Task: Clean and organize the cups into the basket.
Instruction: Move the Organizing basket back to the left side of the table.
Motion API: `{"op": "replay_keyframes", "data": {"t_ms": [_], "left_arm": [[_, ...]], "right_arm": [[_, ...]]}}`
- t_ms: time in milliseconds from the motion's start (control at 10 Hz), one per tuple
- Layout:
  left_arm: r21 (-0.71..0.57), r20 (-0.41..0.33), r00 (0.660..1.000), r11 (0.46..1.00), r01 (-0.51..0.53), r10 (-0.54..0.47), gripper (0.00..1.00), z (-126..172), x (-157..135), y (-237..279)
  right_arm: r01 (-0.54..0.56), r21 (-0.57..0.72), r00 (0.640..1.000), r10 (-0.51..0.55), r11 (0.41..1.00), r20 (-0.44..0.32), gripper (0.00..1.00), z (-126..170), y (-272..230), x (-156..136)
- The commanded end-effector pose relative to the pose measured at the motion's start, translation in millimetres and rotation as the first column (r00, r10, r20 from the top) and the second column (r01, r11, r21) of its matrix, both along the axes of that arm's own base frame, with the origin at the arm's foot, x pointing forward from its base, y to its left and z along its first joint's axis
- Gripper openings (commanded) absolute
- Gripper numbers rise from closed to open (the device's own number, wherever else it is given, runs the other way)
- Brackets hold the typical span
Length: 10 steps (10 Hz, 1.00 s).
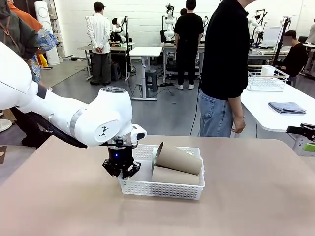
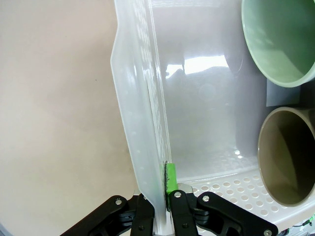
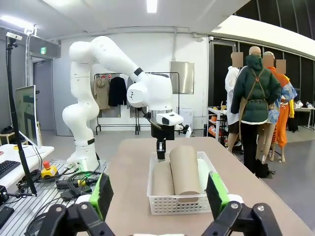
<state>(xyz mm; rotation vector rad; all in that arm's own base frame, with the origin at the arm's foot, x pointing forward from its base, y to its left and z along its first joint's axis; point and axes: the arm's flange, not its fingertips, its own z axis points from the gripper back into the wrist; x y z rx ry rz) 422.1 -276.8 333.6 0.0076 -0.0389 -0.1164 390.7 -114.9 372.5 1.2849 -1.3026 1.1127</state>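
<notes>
On the tan counter point(image 1: 59, 196), the left end effector point(image 2: 158, 206) pinches the thin, flexible left wall of the shallow white perforated plastic basket point(image 1: 162, 189), light but bendy. Tan and mint cups point(image 1: 178, 158) lie inside. The right end effector point(image 3: 160, 194) hangs spread, empty.

Left arm sweeps in low from the left side, wrist turned straight down, and the left gripper point(image 1: 121, 170) is clamped tight on the basket's point(image 1: 142, 187) near-left side wall, one green pad point(image 2: 170, 178) pressed flat inside the rim. Right gripper point(image 3: 157, 196) hangs back, level, jaws spread wide, holding nothing, fingers point(image 3: 102, 194) pointing along the table toward the other arm.
</notes>
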Motion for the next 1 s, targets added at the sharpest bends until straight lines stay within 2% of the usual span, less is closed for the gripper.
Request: {"op": "replay_keyframes", "data": {"t_ms": [0,600,700,800,900], "left_arm": [[0.008,-0.004,1.0,1.0,0.0,0.0,0.0,-4,-4,0],[0.008,-0.004,1.0,1.0,0.0,0.0,0.0,-4,-4,0],[0.008,-0.004,1.0,1.0,0.0,0.0,0.0,-4,-4,0],[0.008,-0.004,1.0,1.0,0.0,0.0,0.0,-4,-4,0],[0.008,-0.004,1.0,1.0,0.0,0.0,0.0,-4,-4,0]], "right_arm": [[-0.018,-0.002,1.0,0.018,1.0,-0.001,1.0,0,-2,-1],[0.0,0.0,1.0,0.0,1.0,0.0,1.0,0,0,0],[0.07,0.063,0.967,-0.053,0.996,-0.25,1.0,-4,-10,10],[0.109,0.137,0.862,-0.025,0.985,-0.505,1.0,-7,-19,27],[0.131,0.124,0.769,-0.021,0.984,-0.638,1.0,-11,-23,34]]}}
